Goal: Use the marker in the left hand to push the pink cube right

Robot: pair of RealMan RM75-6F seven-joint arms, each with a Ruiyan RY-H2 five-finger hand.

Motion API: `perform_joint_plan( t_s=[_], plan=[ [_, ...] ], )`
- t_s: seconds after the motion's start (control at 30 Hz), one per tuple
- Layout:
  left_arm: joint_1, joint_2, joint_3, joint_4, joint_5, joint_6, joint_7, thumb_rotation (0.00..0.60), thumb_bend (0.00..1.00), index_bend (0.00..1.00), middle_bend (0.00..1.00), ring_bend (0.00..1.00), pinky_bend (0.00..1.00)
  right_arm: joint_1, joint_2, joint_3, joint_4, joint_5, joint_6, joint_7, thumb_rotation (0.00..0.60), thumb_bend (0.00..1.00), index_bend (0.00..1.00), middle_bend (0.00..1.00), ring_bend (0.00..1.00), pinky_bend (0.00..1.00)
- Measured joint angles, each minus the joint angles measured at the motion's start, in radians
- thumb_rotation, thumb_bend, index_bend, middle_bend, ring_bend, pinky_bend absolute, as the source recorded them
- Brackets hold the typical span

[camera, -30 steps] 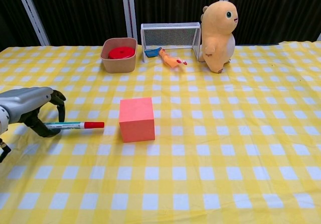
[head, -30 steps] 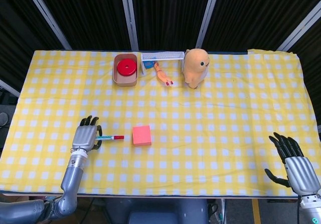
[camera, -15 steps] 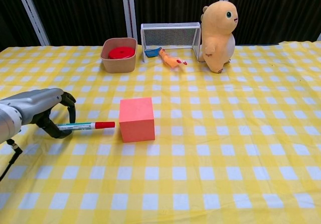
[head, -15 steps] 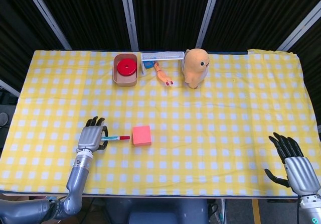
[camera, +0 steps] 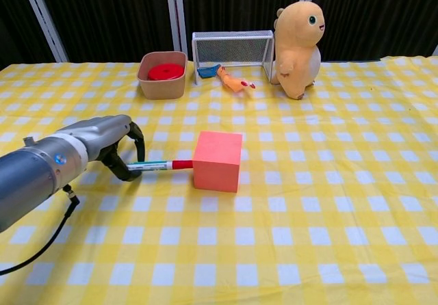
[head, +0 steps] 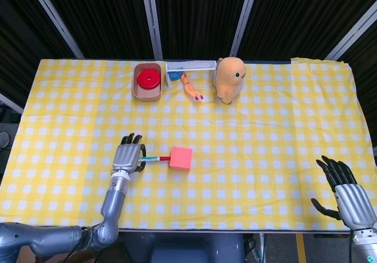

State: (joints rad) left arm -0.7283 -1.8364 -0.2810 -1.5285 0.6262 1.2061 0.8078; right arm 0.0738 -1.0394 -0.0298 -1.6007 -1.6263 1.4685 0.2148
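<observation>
Yellow-and-white checked cloth covers the tabletop, and nearest its front edge, at the right corner, the right robot hand hovers with fingers spread and nothing in them, well clear of the work. Toward the front left, the left robot hand curls its fingers around the marker, holding it low and nearly level with the red cap pointing right; that flat, sideways hold suits a push along the cloth rather than a stroke of writing. The cap tip touches the left face of the pink cube, which sits on the cloth left of centre and nearer the front edge than the back, turned slightly askew to the checks. I judge the push to be under way, with bare cloth to the cube's right for it to slide over. Because the tip meets the face at a single small spot, the cube may pivot instead of travelling straight. Along the back edge stand a tan bowl holding a red disc, then a small wire goal, an orange toy lying just in front of it, and a plush figure upright beside the goal.
</observation>
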Motion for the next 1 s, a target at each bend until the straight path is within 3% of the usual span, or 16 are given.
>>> perform_joint_plan(
  t_s=[0.37,1.0],
  plan=[
    [-0.066,-0.070,-0.039,0.046,-0.046,-0.001,0.040,0.600,0.47,0.59,0.11,0.00,0.08,0.000,0.000,-0.001,-0.001,0.000,-0.002,0.003,0.600,0.32,0.00,0.00,0.00,0.00],
    [-0.117,-0.098,-0.058,0.068,-0.073,0.002,0.062,0.600,0.47,0.59,0.11,0.00,0.08,0.001,0.000,0.000,-0.004,0.003,-0.005,0.001,0.600,0.32,0.00,0.00,0.00,0.00]
  ],
)
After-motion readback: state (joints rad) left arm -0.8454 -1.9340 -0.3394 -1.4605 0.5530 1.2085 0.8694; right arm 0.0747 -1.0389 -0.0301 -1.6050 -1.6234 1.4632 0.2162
